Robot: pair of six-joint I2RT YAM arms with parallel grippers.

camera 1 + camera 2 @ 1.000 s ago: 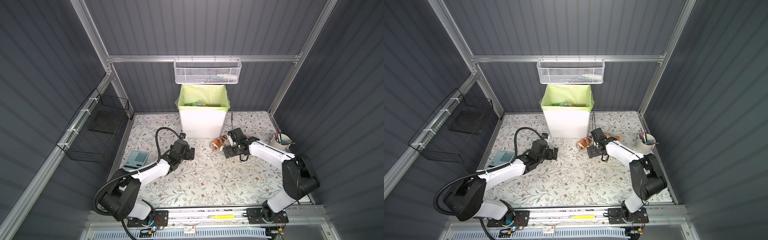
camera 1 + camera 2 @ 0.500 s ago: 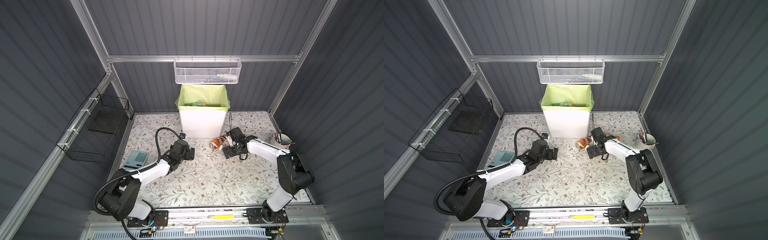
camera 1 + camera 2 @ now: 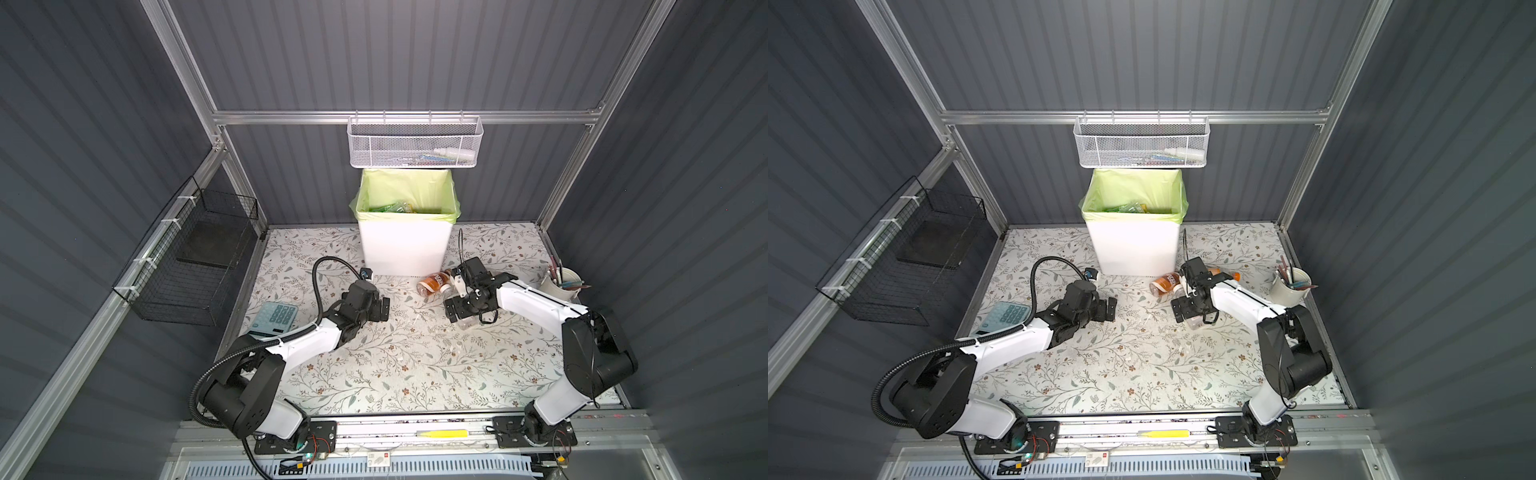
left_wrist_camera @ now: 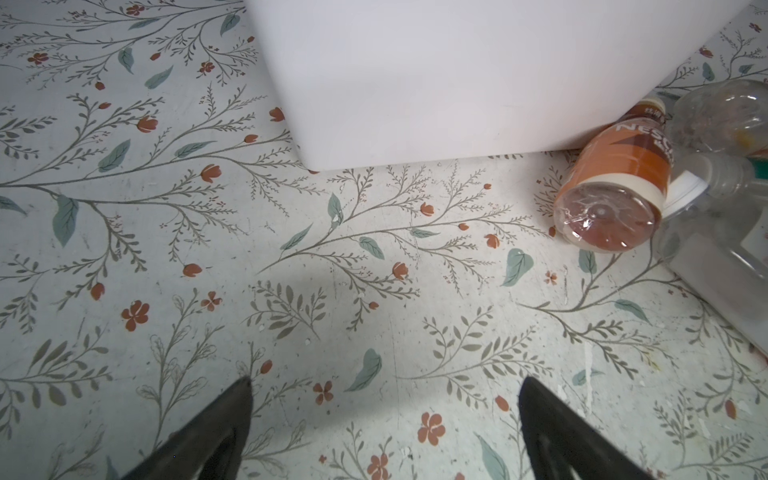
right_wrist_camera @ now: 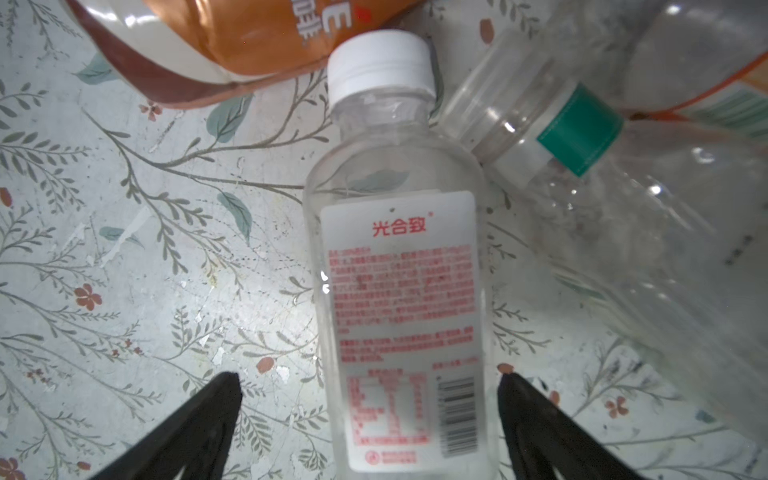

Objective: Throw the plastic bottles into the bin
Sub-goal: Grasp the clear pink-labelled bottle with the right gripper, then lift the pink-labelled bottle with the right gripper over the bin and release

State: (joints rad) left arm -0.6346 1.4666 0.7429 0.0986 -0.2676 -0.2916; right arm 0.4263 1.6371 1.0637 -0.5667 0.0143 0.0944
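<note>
The white bin (image 3: 403, 249) with its green liner stands at the back, with some bottles inside. Several plastic bottles lie at its front right corner: an amber one with an orange label (image 3: 432, 284) (image 4: 615, 187), a clear white-capped one with a white label (image 5: 399, 291), a clear one with a green band (image 5: 582, 166) and one with an orange label (image 5: 706, 62). My right gripper (image 3: 455, 300) (image 5: 369, 377) is open. Its fingers straddle the white-label bottle, with a gap on each side. My left gripper (image 3: 380, 309) (image 4: 386, 380) is open and empty over the floral mat, left of the bottles.
A pale blue calculator (image 3: 276, 318) lies at the left edge of the mat. A white cup of pens (image 3: 561, 284) stands at the right. A white mesh basket (image 3: 415, 143) hangs above the bin. A black wire basket (image 3: 195, 257) hangs on the left wall.
My right gripper has shifted a little forward and left, down over the clear white-label bottle. The left arm has not moved.
</note>
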